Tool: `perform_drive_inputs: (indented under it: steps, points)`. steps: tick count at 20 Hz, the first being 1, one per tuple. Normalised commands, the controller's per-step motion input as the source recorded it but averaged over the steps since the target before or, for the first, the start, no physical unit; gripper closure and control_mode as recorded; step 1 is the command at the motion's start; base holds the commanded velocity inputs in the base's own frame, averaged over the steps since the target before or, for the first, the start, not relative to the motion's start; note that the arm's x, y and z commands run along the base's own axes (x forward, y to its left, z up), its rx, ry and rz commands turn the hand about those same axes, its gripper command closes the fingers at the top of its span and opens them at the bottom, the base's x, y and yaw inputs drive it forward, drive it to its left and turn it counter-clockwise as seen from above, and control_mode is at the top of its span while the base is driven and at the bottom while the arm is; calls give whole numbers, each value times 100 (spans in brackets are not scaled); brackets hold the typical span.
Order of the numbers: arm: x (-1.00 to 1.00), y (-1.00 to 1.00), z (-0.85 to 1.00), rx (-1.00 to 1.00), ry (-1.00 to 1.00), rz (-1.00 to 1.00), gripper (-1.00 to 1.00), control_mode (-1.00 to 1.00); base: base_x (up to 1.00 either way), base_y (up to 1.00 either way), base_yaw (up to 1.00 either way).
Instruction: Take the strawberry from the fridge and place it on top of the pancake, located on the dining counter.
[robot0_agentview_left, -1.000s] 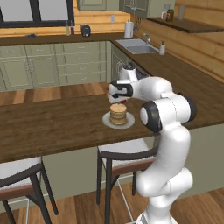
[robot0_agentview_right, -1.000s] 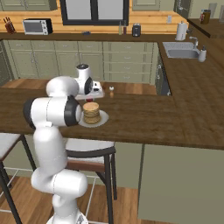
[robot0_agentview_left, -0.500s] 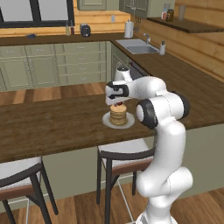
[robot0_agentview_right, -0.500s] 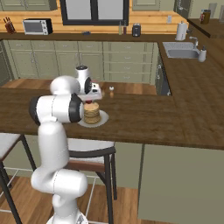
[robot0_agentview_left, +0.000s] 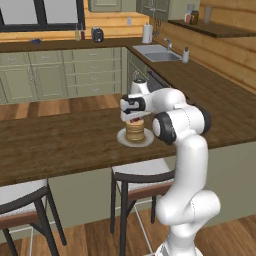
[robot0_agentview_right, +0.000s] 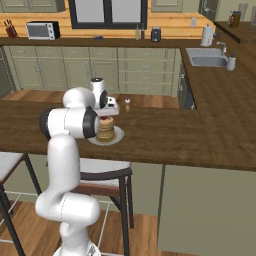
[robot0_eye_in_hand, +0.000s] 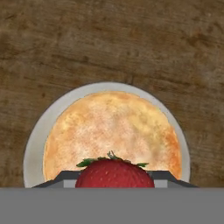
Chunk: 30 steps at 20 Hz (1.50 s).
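Hand (robot0_eye_in_hand: 113, 180) closed on strawberry (robot0_eye_in_hand: 114, 174) above pancake (robot0_eye_in_hand: 111, 131)
Glossy red berry with green leafy cap sits between the dark fingertips; below it, a round golden, speckled stack on a pale round plate (robot0_eye_in_hand: 36, 140), resting on the dark wood-grain surface (robot0_eye_in_hand: 109, 39).

Dining counter (robot0_eye_in_hand: 109, 39): I see dark wood, strong grain, matt. Plate (robot0_eye_in_hand: 36, 140): pale grey, smooth, dull sheen. Pancake (robot0_eye_in_hand: 113, 127): golden, porous, speckled, matt top. Strawberry (robot0_eye_in_hand: 114, 175): I read red skin as glossy, finely pitted; green leafy cap. Stool seat (robot0_agentview_left: 142, 172): smooth pale pad on dark frame.
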Motion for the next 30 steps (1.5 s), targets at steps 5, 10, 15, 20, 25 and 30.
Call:
perform_drive_inputs:
  steps: [5,10,15,20,25,30]
  points:
    - [26,0,0,0,0,0,100,-100,0,0,0]
    - [0,0,0,0,0,0,100,-100,0,0,0]
    - [0,0,0,0,0,0,100,-100,0,0,0]
    - [0,0,-20,0,2,0,100,-100,0,0,0]
    - [-10,0,-24,0,8,0,100,-100,0,0,0]
    - [-1,0,-30,0,5,0,100,-100,0,0,0]
